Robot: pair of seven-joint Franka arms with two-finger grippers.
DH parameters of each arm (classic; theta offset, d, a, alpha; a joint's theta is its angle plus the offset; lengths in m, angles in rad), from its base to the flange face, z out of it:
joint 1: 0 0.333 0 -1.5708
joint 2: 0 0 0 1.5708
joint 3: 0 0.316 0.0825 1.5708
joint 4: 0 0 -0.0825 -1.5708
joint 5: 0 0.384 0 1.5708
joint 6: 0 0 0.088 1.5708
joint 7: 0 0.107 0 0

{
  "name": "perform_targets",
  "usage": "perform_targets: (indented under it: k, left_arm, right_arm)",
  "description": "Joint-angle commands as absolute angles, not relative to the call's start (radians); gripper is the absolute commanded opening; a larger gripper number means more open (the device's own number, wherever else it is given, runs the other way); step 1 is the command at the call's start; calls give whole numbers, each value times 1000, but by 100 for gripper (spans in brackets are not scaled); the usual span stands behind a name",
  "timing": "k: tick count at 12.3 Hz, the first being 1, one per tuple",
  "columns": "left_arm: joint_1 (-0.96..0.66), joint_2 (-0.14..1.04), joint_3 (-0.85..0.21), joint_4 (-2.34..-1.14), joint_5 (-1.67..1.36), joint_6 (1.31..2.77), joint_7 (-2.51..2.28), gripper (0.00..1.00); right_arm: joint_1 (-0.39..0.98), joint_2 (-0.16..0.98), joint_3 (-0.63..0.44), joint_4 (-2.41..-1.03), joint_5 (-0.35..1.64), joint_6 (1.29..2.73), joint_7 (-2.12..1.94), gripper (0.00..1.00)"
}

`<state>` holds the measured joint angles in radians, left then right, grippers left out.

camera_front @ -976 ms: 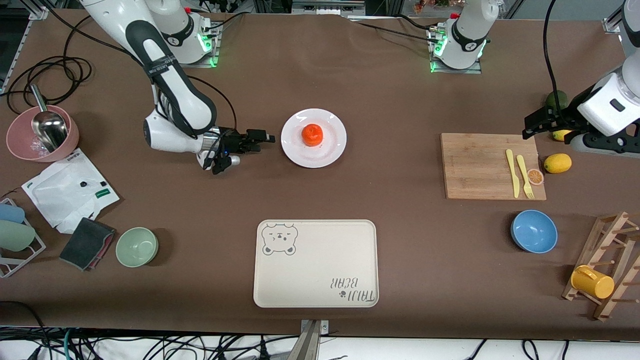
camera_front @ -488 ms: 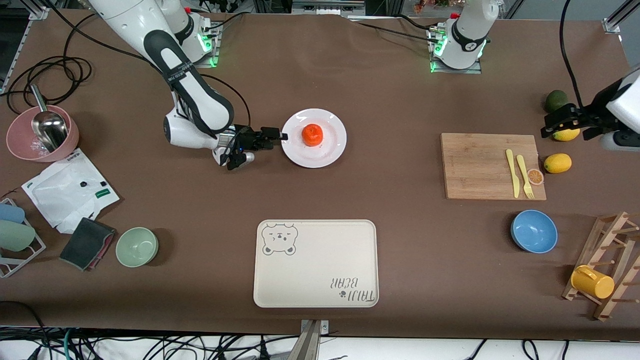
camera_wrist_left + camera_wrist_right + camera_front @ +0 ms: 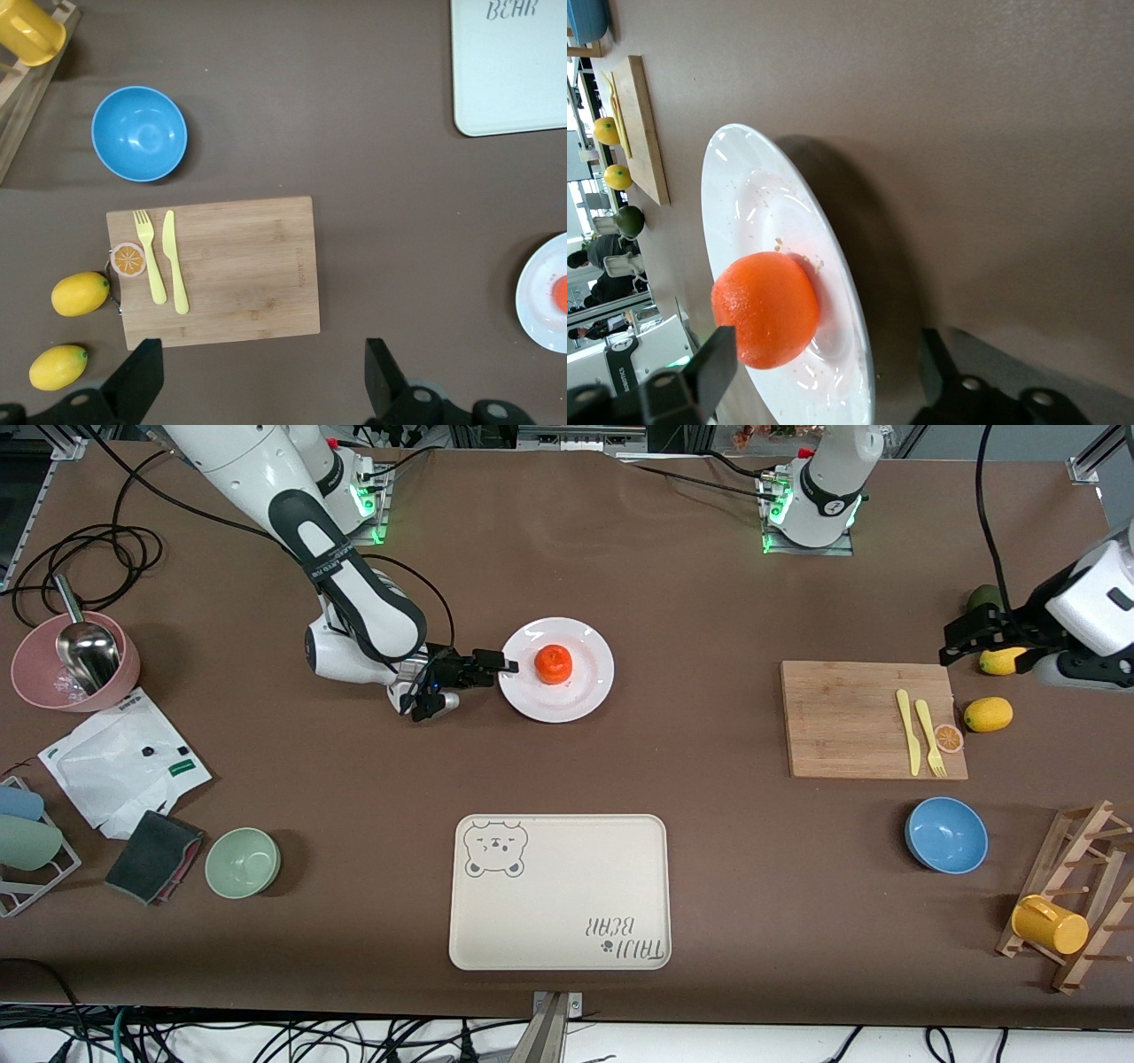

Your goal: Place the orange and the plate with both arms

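Note:
The orange (image 3: 553,664) sits in the middle of the white plate (image 3: 585,691), on the table between the two arm bases. My right gripper (image 3: 503,664) is turned on its side at the plate's rim toward the right arm's end. Its jaws are open and straddle the rim. In the right wrist view one finger (image 3: 713,359) stands by the orange (image 3: 766,310) above the plate (image 3: 744,195), and the other finger is below the rim. My left gripper (image 3: 961,642) hangs open and empty over the table's left-arm end, near the cutting board (image 3: 217,270). The left gripper (image 3: 261,381) holds nothing.
A beige bear-printed tray (image 3: 558,890) lies nearer the front camera than the plate. The cutting board (image 3: 850,717) carries a yellow knife, a fork and an orange slice; lemons (image 3: 988,714) lie beside it. A blue bowl (image 3: 946,834), a green bowl (image 3: 243,862) and a pink bowl (image 3: 75,662) stand around.
My right gripper has moved slightly closer to the plate's rim and now straddles it. The left gripper has shifted slightly near the lemons. Orange and plate have not moved.

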<state>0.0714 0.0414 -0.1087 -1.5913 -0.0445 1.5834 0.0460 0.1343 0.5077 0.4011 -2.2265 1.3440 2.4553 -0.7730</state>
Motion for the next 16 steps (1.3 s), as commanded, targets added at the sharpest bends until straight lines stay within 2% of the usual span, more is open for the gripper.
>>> perform_targets:
  k: [1,4,7,10,11,16]
  left_arm:
    - [71,32,-117,-1577,-35,1560,44,100]
    - [72,32,-143,-1569,-32,1557,43,100]
    - [72,31,-138,-1568,-32,1552,44,100]
    - [45,31,-117,-1568,-32,1552,44,100]
    - [19,31,-80,-1568,-32,1554,44,100]
    - [15,29,-75,-1566,-20,1540,43,100]
  right_arm:
    - [130,512,423,-2238,1381,2485,-824,73]
    - [130,517,423,-2240,1393,2485,-853,60]
    - [130,517,422,-2244,1393,2485,-854,43]
    - [130,526,422,-2244,1393,2485,-865,38]
    - [130,528,422,-2244,1393,2485,-882,35]
    - [130,538,422,-2244,1393,2487,-887,19]
